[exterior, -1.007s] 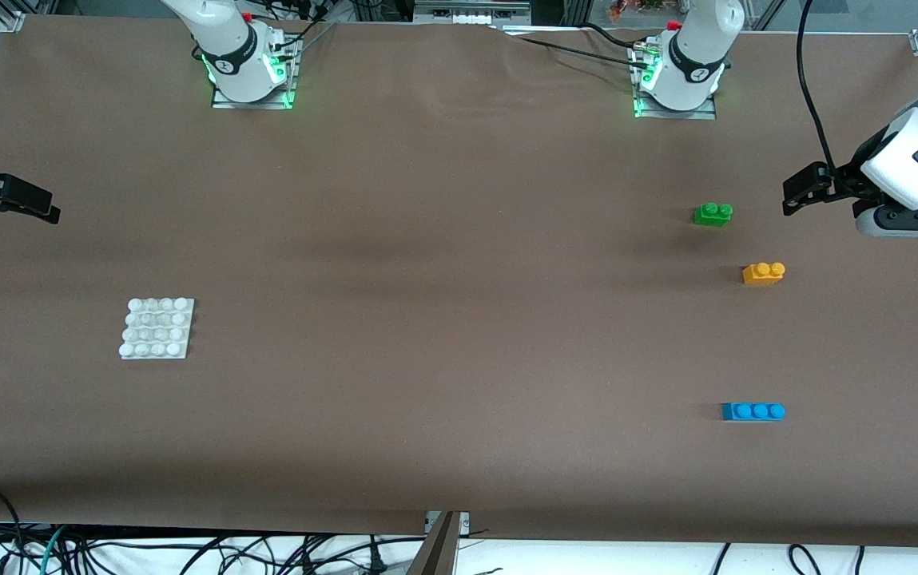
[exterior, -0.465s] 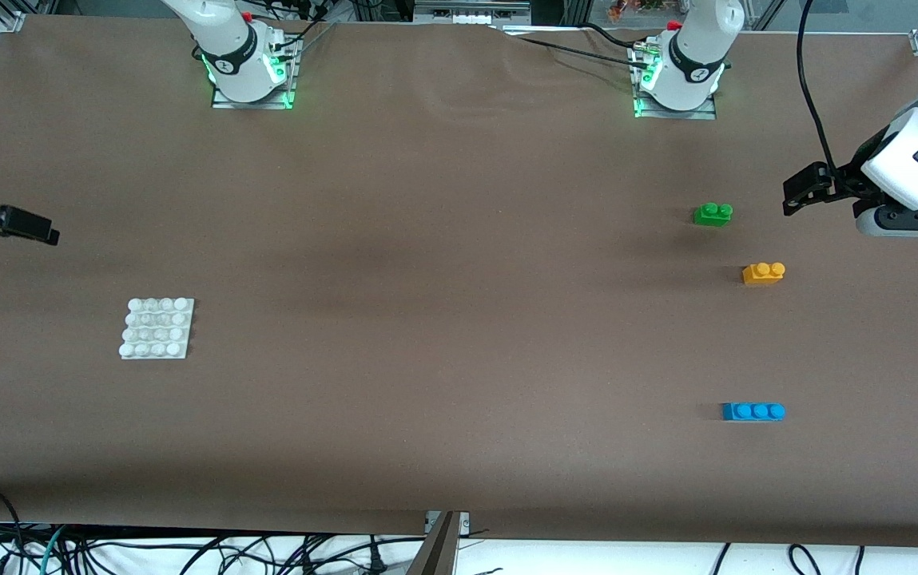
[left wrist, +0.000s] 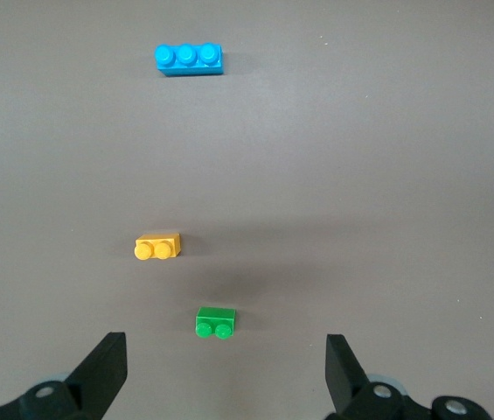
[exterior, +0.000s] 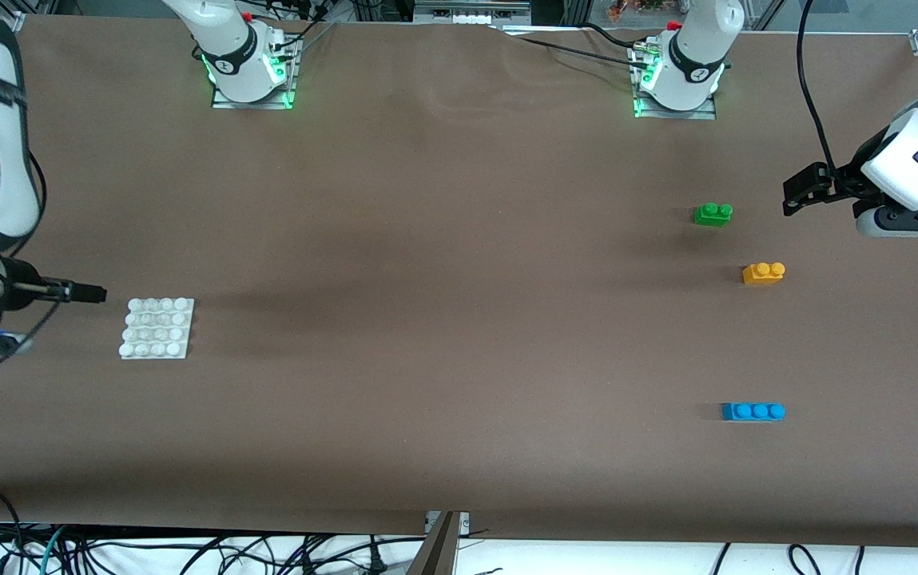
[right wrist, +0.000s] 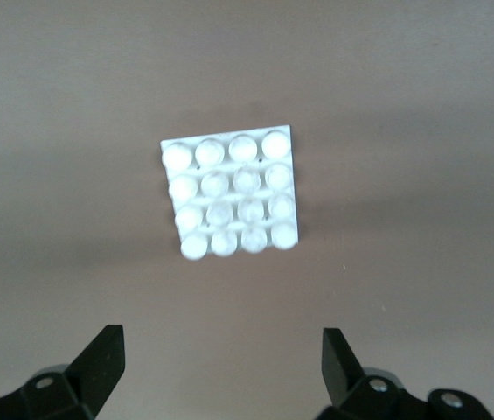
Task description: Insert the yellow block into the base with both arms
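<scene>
In the front view, the small yellow-orange plastic brick with two round studs [exterior: 763, 273] lies on the brown worktop [exterior: 443, 319] toward the left arm's end, its long axis running along the worktop's length. The left end effector [exterior: 800, 194] hovers near it, empty. The flat white square studded plate [exterior: 156, 328] lies well apart, at the right arm's end, just beside the right end effector [exterior: 91, 294]. A green two-stud brick [exterior: 713, 214] sits farther from the front camera than the yellow one; a longer blue three-stud brick [exterior: 753, 411] sits nearer.

The left wrist view shows wide-open, empty fingers [left wrist: 107, 367], with the green brick [left wrist: 215, 323] between them and the yellow brick [left wrist: 158, 248], so it could get in the way.

The right wrist view shows the plate [right wrist: 230, 194] ahead of spread, empty fingers [right wrist: 104, 360].
</scene>
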Controlling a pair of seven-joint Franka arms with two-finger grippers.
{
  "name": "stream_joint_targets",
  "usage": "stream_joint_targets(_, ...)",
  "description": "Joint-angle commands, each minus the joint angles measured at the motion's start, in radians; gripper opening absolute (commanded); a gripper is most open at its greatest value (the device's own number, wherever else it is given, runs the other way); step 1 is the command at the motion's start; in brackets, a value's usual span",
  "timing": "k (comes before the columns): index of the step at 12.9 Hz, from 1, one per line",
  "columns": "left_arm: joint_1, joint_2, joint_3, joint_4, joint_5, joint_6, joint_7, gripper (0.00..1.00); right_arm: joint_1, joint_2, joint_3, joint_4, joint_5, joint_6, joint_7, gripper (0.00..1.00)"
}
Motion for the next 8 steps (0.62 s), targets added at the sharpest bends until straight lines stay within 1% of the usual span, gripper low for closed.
stream_joint_targets(1, 0.006, 0.010, 0.001, 0.028, -0.013, -0.021, 0.007, 1.00, -0.015, 0.063, 0.007, -0.018, 0.000, 0.091, 0.002, 1.00)
stream_joint_targets(6, 0.006, 0.010, 0.000, 0.028, -0.013, -0.021, 0.006, 1.00, -0.015, 0.162, 0.007, -0.046, -0.009, 0.216, 0.001, 1.00)
stream_joint_targets(8, 0.006, 0.010, 0.000, 0.028, -0.013, -0.021, 0.006, 1.00, -0.012, 0.186, 0.007, -0.064, -0.010, 0.248, 0.001, 1.00)
